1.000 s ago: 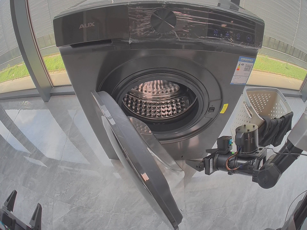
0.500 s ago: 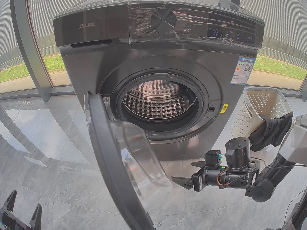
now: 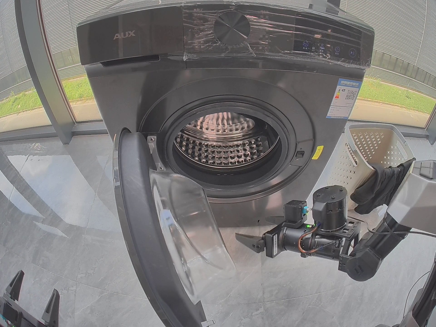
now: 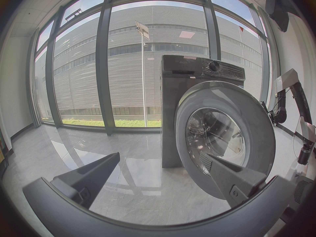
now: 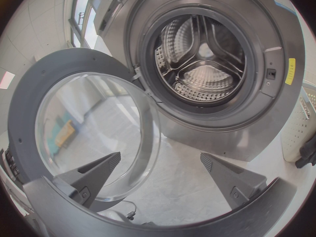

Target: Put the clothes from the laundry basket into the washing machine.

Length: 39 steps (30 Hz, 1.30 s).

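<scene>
The dark grey washing machine (image 3: 227, 114) stands with its round door (image 3: 136, 214) swung wide open to the left, baring the steel drum (image 3: 225, 144). A white laundry basket (image 3: 377, 146) sits at the machine's right side, with black clothes (image 3: 383, 185) draped over its front rim. My right gripper (image 3: 245, 240) hangs low in front of the machine, right of the door, open and holding nothing. In the right wrist view the right gripper (image 5: 160, 155) faces the door (image 5: 89, 129) and drum (image 5: 204, 60). My left gripper (image 3: 32, 291) is at the lower left, open; in its own view the left gripper (image 4: 159, 155) is spread wide.
Glossy grey floor tiles (image 3: 68, 196) spread to the left of the machine. Tall window frames (image 3: 41, 60) stand behind it. The open door juts out over the floor ahead, and the basket (image 5: 299, 129) sits close to the machine's right corner.
The door has swung wider open to the left. My right gripper has drawn back from the machine toward me and to the left. The left gripper has moved slightly.
</scene>
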Available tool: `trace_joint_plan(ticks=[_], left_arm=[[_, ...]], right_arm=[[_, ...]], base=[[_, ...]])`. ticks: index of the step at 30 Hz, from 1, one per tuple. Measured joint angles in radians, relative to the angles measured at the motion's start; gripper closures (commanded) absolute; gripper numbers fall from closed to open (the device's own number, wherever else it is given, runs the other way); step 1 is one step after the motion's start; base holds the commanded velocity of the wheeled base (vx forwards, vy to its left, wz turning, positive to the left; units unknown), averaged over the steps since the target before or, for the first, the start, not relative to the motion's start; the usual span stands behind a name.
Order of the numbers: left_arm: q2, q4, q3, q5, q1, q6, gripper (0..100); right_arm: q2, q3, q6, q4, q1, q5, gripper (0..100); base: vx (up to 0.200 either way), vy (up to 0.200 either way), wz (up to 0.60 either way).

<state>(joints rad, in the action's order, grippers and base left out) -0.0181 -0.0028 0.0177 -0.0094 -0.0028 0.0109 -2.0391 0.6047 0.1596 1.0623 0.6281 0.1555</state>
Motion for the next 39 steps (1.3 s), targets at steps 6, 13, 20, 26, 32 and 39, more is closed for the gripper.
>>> trace_joint_plan(ticks=[6, 13, 20, 26, 32, 39], left_arm=[[0.0, 0.0, 0.0, 0.0, 0.0, 0.004, 0], [0.0, 0.0, 0.0, 0.0, 0.0, 0.006, 0], [0.0, 0.0, 0.0, 0.0, 0.0, 0.007, 0], [0.0, 0.0, 0.0, 0.0, 0.0, 0.007, 0], [0.0, 0.0, 0.0, 0.0, 0.0, 0.007, 0], [0.0, 0.0, 0.0, 0.0, 0.0, 0.007, 0]], right_arm=[[-0.051, 0.049, 0.002, -0.005, -0.019, -0.026, 0], [-0.078, 0.064, 0.002, -0.004, 0.022, -0.026, 0], [-0.085, 0.063, 0.007, 0.013, 0.1, -0.025, 0], [-0.087, 0.089, 0.009, 0.014, 0.086, -0.021, 0], [-0.095, 0.154, 0.01, 0.009, 0.082, -0.002, 0], [-0.143, 0.278, 0.015, -0.016, 0.095, 0.004, 0]], base=[[0.0, 0.0, 0.0], [0.0, 0.0, 0.0], [0.0, 0.0, 0.0], [-0.033, 0.0, 0.0], [-0.167, 0.0, 0.0], [0.0, 0.0, 0.0]])
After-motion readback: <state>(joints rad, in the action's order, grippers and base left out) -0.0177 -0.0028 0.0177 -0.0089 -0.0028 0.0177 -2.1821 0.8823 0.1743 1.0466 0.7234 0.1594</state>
